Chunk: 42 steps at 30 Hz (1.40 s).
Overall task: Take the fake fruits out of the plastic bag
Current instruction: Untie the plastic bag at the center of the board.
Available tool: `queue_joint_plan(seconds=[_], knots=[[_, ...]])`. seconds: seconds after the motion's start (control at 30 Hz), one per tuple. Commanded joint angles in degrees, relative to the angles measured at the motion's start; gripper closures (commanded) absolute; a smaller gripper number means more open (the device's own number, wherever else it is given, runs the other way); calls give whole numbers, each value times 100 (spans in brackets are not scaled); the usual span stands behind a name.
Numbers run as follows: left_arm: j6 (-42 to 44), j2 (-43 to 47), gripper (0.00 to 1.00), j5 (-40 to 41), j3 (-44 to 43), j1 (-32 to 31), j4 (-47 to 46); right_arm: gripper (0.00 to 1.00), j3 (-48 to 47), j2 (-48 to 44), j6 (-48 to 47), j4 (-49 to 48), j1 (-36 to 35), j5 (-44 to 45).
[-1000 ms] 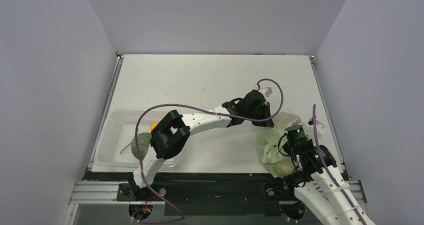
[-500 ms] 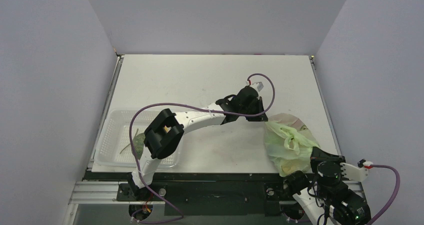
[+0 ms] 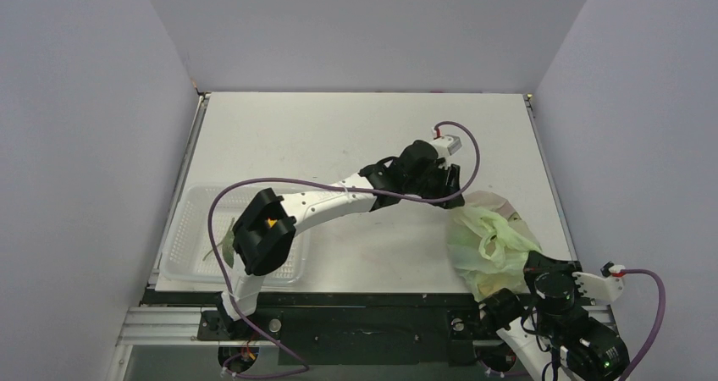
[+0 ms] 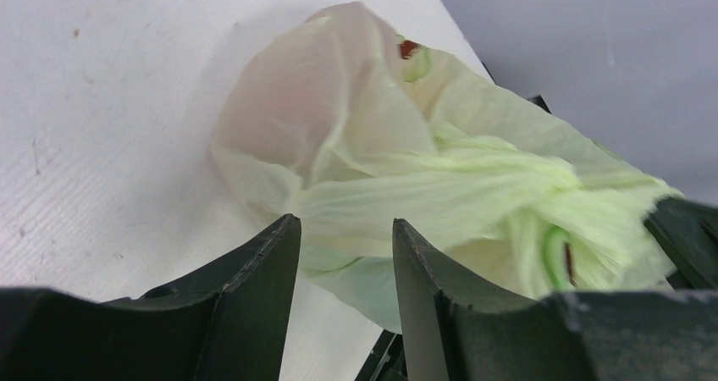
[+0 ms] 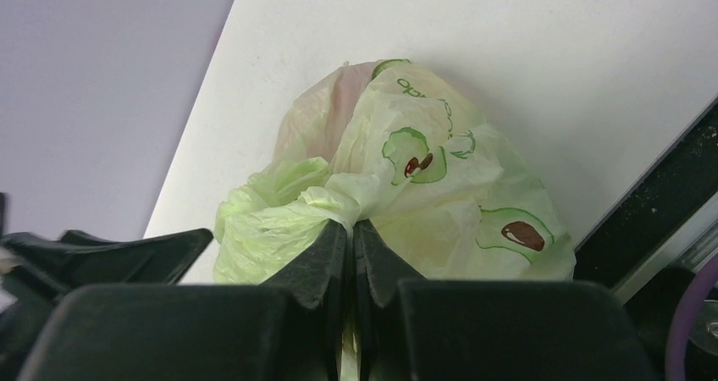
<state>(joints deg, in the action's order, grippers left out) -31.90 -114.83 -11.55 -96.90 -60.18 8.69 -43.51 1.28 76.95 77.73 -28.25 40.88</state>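
The plastic bag [image 3: 489, 244] lies crumpled at the near right of the table, pale yellow-green with avocado prints [image 5: 415, 157]. A reddish fake fruit shows faintly through its far end [image 4: 284, 110]; the other fruits in the bag are hidden. My right gripper [image 5: 350, 224] is shut on a bunched fold at the bag's near side, raised well above the table. My left gripper [image 4: 343, 222] is open just short of the bag's far side [image 3: 451, 198], and nothing is between its fingers.
A clear latticed basket [image 3: 188, 244] stands at the near left, holding an orange fruit [image 3: 269, 223] and a green leafy piece [image 3: 229, 242], partly under the left arm's elbow. The black front rail [image 3: 372, 300] runs right by the bag. Grey walls enclose the table.
My right gripper closed on the bag's fold and rose, moving to the right. My left gripper opened, let go of the bag and shifted slightly.
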Motion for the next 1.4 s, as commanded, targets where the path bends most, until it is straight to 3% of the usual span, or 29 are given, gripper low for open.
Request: queue_joint_plan(seconds=[0.0,0.17,0.33,0.53,0.77,0.97,1.03,1.07,1.13,1.2,1.3,1.37], knots=[[1657,426,55,35,-608,-541,171,100,-33,222,-396,-471,-73,38],[3076,-111,50,1422,-1532,-1151,1017,100,10,80,-444,-526,-83,-16],[3389,-892,50,2204,-2539,-1303,1759,100,-37,37,-484,-519,-104,-15],[3459,-1272,47,2354,-2991,-1364,2058,100,-81,-8,-484,-512,-127,33],[3432,-1210,42,2176,-2758,-1356,1911,100,-57,4,-420,-495,-158,38],[3267,-1612,37,2247,-3441,-1318,2004,100,-66,99,-597,-540,-180,-69],[2789,-1833,51,2403,-3806,-1198,2102,100,-107,146,-801,-639,-182,-256],[2559,-1864,71,2518,-3914,-1072,2150,100,-133,169,-882,-699,-181,-386],[1716,-1755,98,2605,-3895,-763,2111,100,-252,164,-1127,-731,-181,-501],[760,-1361,100,1942,-3214,-384,1464,100,-276,79,-1271,-747,-181,-497],[-875,-721,100,440,-1642,68,-435,100,-217,-248,-1196,-775,-183,-411],[-1590,-516,100,-32,-987,299,-1382,100,-171,-452,-1196,-906,-189,-440]])
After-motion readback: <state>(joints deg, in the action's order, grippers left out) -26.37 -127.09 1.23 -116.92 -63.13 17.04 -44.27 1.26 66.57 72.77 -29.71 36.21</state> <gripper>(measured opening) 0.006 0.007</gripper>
